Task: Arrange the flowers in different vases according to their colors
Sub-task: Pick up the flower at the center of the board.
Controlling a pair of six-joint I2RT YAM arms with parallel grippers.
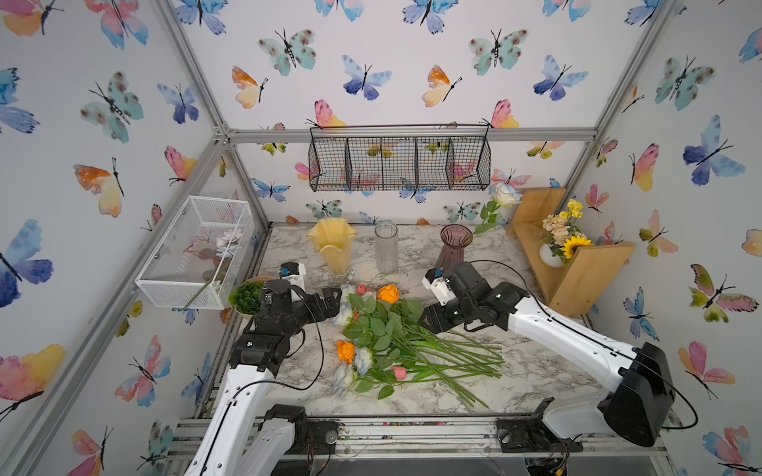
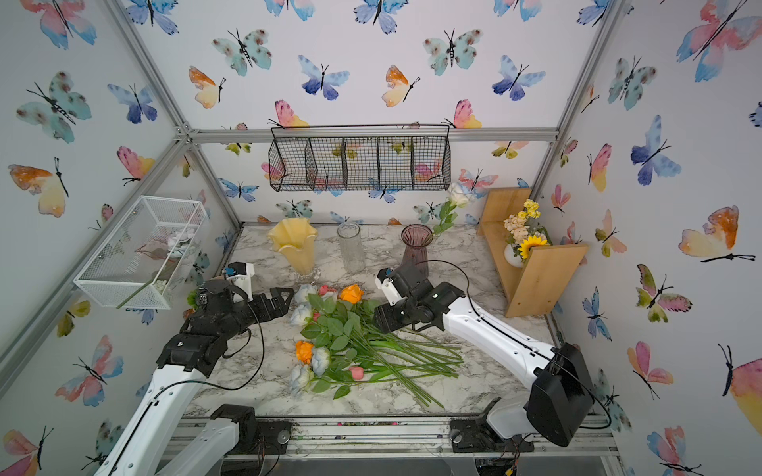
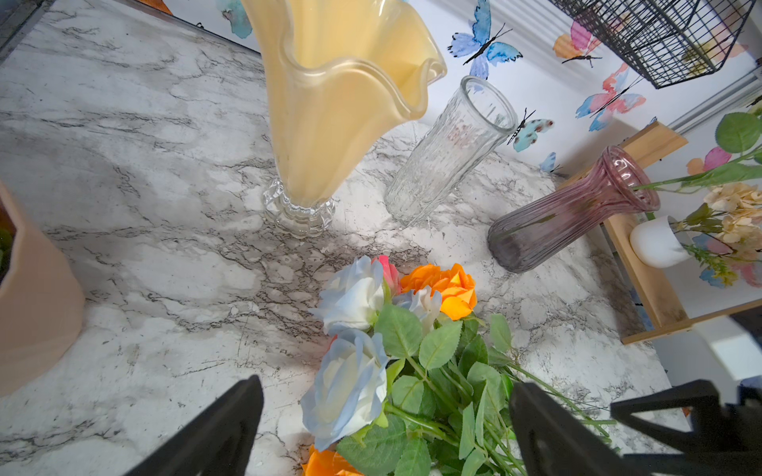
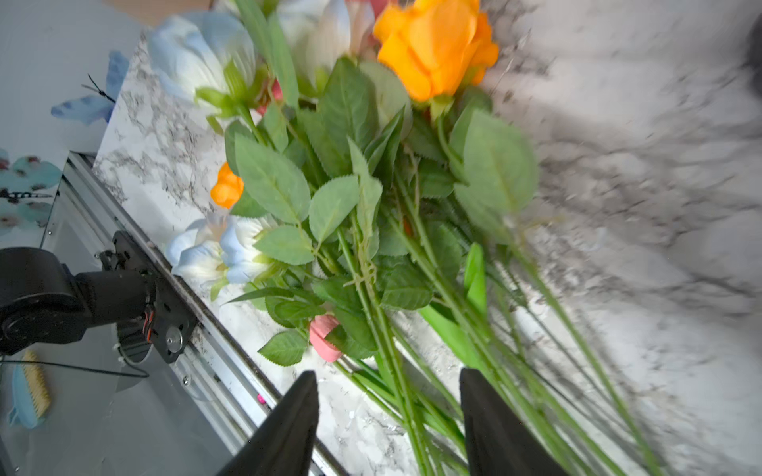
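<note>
Most of the flowers (image 1: 383,334) are lying in one tangled heap in the middle of the worktop (image 1: 515,371). Their blooms are pointing mostly to the left and their stems are crossing over each other. One white rose (image 1: 504,194) is standing in the purple vase (image 1: 453,247), leaning far out over its rim. The yellow vase (image 1: 332,247) and the clear vase (image 1: 386,251) are showing nothing inside in both top views.

The right gripper (image 4: 388,374) is hovering low over the stem end of the heap with its jaws apart. Several green stems (image 4: 389,350) are lying below the gap together. This is the main danger, I think. If the jaws are closing down there, they are probably catching two or three stems of different colours, for example that of the orange rose (image 4: 433,45) and that of the pink bud (image 4: 323,338). Because the leaves are interlocking, lifting one flower is likely dragging its neighbours along or scattering them.

The left gripper (image 3: 385,387) is hovering with its jaws wide apart, holding nothing, very near a pale-blue-white rose (image 3: 350,387). Pressing on the soft head instead of the stem may be deforming the petals.

The right arm is also working just in front of the purple vase. A long stem swinging upward may be knocking this vase over, or pushing out the leaning rose.
</note>
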